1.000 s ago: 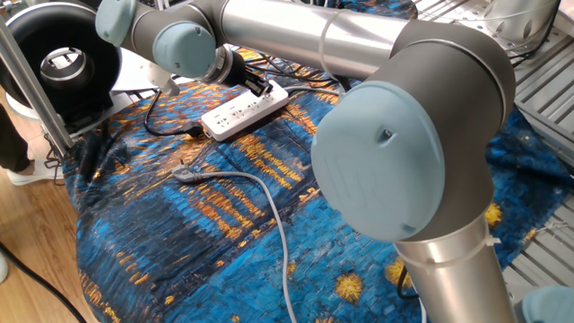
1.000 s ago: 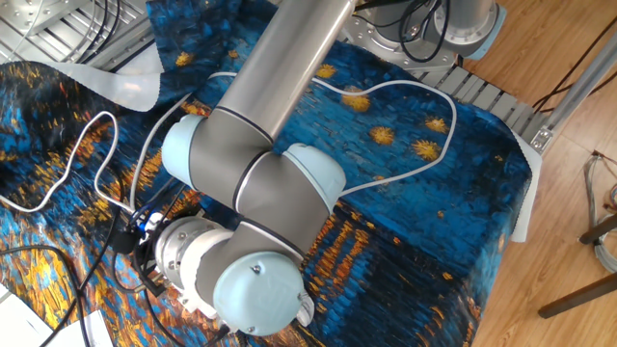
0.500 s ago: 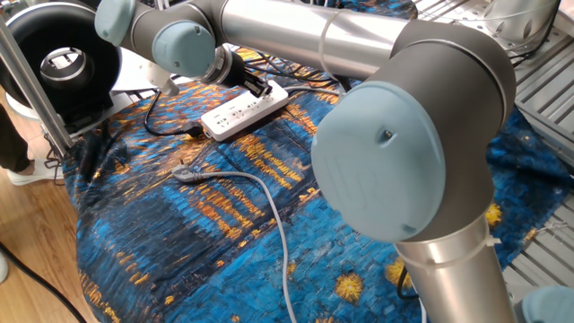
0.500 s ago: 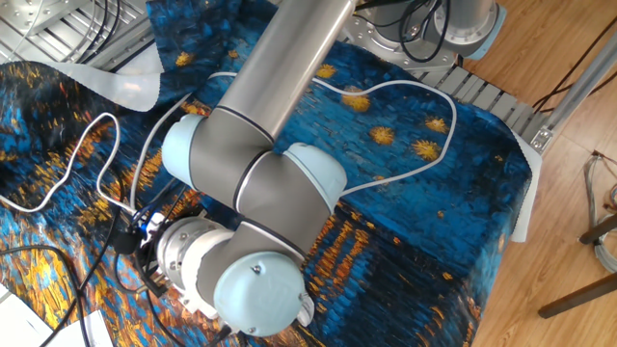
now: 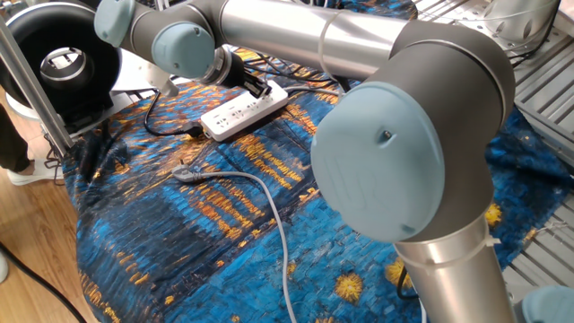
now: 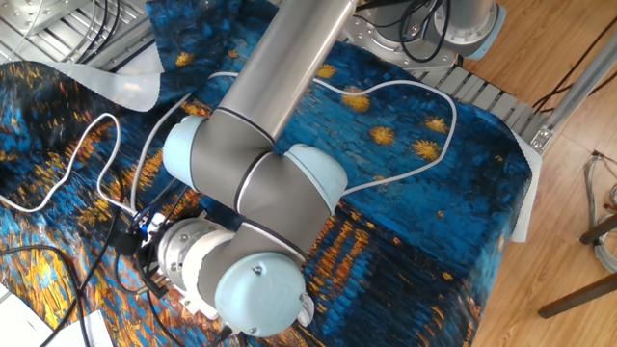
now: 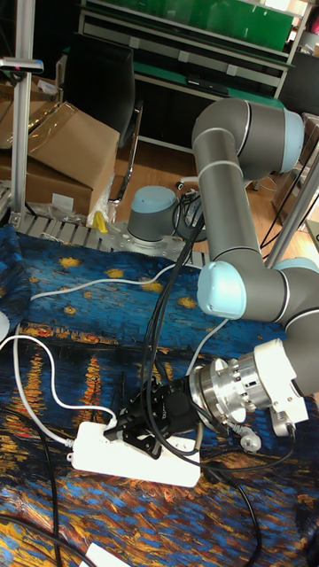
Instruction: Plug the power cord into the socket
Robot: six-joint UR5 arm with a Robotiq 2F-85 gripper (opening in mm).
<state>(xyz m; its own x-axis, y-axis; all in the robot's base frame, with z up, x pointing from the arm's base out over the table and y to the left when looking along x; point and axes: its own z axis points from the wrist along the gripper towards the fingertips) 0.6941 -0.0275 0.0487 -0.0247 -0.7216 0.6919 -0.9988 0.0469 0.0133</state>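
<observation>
The socket is a long white power strip (image 5: 235, 112) lying on the blue patterned cloth; it also shows in the tall fixed view (image 7: 97, 459). My gripper (image 7: 124, 427) hangs low over the strip's end and its black fingers appear shut on the plug of the power cord. In one fixed view the gripper (image 5: 260, 88) sits at the strip's far end. The thin white power cord (image 7: 42, 379) loops over the cloth to the gripper, and its loop (image 6: 108, 145) shows in the other fixed view. There my arm hides the strip. The plug's seating is not visible.
A thicker grey cable (image 5: 260, 193) with a loose metallic end (image 5: 183, 173) lies in front of the strip. A black cord curls at the strip's left. Black cables (image 7: 164, 337) trail from my wrist. A black round device (image 5: 63, 63) stands at the table's corner.
</observation>
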